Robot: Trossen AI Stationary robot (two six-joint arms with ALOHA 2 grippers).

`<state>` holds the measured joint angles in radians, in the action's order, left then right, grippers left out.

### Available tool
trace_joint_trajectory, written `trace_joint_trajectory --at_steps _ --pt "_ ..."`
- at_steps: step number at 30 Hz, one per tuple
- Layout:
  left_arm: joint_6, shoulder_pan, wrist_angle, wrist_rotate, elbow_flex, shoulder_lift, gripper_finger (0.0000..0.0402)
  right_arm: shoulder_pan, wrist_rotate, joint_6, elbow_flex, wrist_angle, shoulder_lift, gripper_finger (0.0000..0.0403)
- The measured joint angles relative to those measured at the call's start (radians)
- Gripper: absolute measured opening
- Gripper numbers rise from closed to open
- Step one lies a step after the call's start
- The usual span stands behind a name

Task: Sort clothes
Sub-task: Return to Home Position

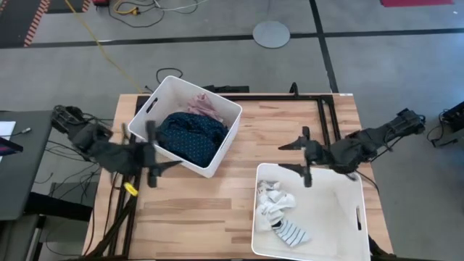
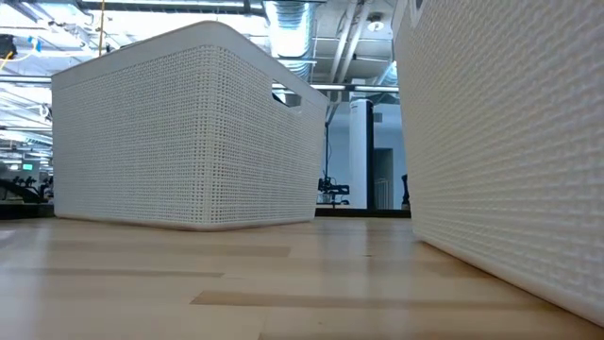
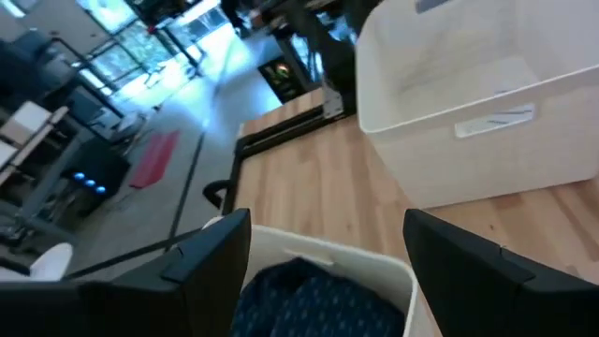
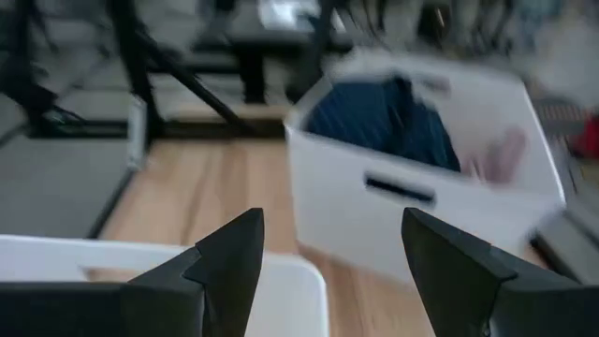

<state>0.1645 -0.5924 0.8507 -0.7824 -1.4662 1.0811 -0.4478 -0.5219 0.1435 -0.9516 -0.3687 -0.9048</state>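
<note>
No legible txt, labels, brands or nos. on anything in view.

On the wooden table (image 1: 217,210) a skewed white bin (image 1: 148,107) stands apart from a second white bin (image 1: 330,210); beyond it, a grey disc (image 1: 272,33) lies on the floor

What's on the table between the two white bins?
Nothing: only bare wooden table lies between the upper bin and lower bin, seen in the high view.

Overhead slanting down, low view level, white bin (image 1: 209,164) shared
</note>
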Motion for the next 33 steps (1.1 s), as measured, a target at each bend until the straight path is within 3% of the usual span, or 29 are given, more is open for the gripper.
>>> trace_joint_trajectory --at_steps 6,12,17,33 --pt "-0.126 -0.126 0.019 -0.126 0.153 -0.151 0.0274 -0.098 -0.005 -0.122 0.0 0.07 0.093 0.027" --pt "-0.249 -0.234 0.013 -0.187 0.337 -0.261 0.0274 -0.185 -0.132 -0.092 0.008 0.022 0.206 0.027" --pt "-0.325 -0.326 0.013 -0.281 0.459 -0.313 0.0274 -0.206 -0.158 -0.073 0.014 0.018 0.232 0.027" --pt "-0.553 -0.708 0.021 -0.666 0.704 -0.458 0.0274 -0.286 -0.191 -0.135 0.015 -0.051 0.333 0.027"
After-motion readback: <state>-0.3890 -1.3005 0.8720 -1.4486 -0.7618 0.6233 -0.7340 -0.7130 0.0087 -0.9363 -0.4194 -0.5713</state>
